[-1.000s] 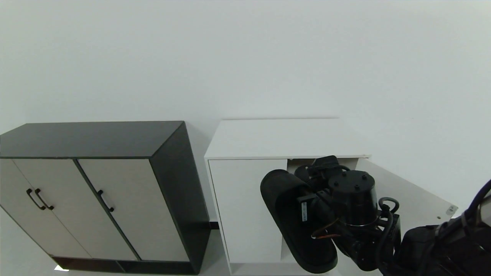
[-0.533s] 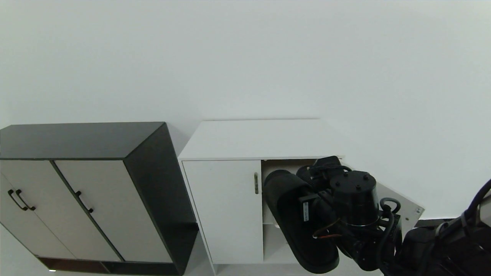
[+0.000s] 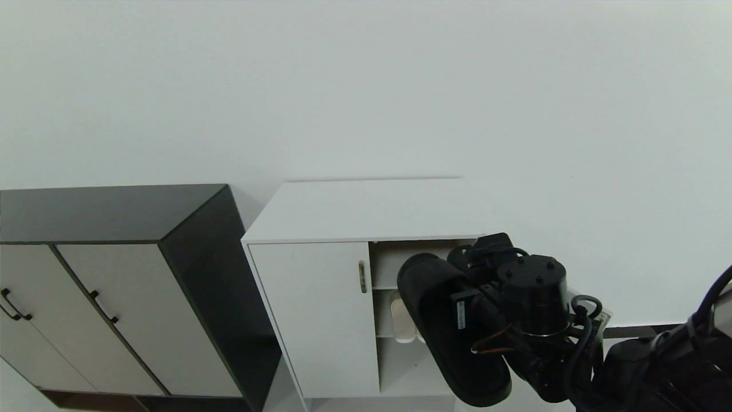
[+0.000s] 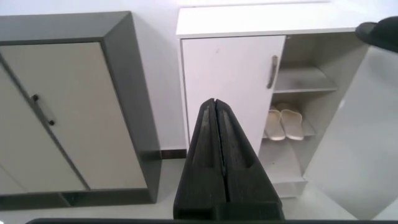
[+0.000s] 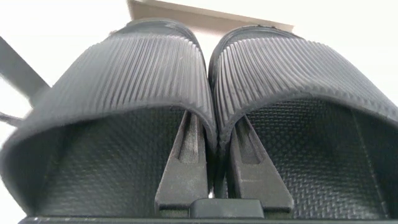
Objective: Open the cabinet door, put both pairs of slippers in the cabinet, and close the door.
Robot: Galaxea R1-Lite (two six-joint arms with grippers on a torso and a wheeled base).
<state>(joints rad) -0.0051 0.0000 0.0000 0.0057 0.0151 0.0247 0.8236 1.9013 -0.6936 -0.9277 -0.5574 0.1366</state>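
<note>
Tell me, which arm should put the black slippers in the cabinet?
Right: the right gripper holds the black slippers in front of the open cabinet; the left gripper is shut, empty.

There are two cabinets: one dark cabinet [image 3: 114,212] and one white cabinet [image 3: 366,209]. There are two black slippers [image 5: 143,87] and two white slippers [image 4: 290,123].

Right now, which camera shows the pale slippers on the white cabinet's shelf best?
The left wrist view: both cream slippers lie side by side in plain sight. The head view catches one edge behind the black ribbed slippers that the right wrist view faces.
</note>
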